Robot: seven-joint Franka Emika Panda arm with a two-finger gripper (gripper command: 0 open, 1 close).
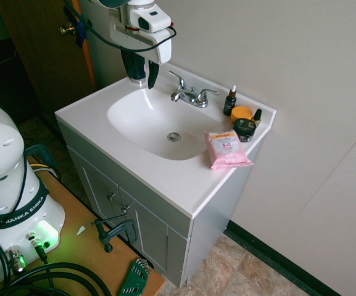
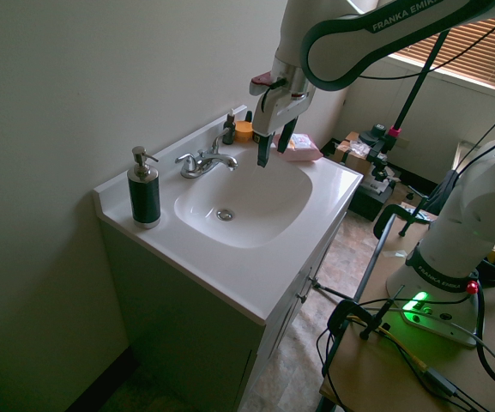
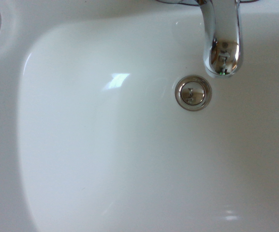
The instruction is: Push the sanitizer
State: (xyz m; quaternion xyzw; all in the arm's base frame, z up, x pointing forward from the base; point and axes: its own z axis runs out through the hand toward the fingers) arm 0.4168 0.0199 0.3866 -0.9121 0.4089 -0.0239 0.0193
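Sanitizer [image 2: 144,196]: upright on the counter's back corner, against the wall, beside the basin on the side away from the other toiletries.
Jaws [image 2: 271,148]: slightly open and empty, hanging over the sink [image 2: 238,199] basin near the faucet [image 2: 204,161], well apart from the sanitizer.
Far corner: dropper bottle [image 1: 230,102], orange-lidded jar [image 1: 244,122] and pink wipes pack [image 1: 226,148] grouped together.
Wrist view: the drain [image 3: 193,93] below the faucet spout.

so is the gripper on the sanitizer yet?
Apart. The second exterior view shows the gripper hanging above the sink basin, while the sanitizer stands on the counter's left corner, with the faucet between them.
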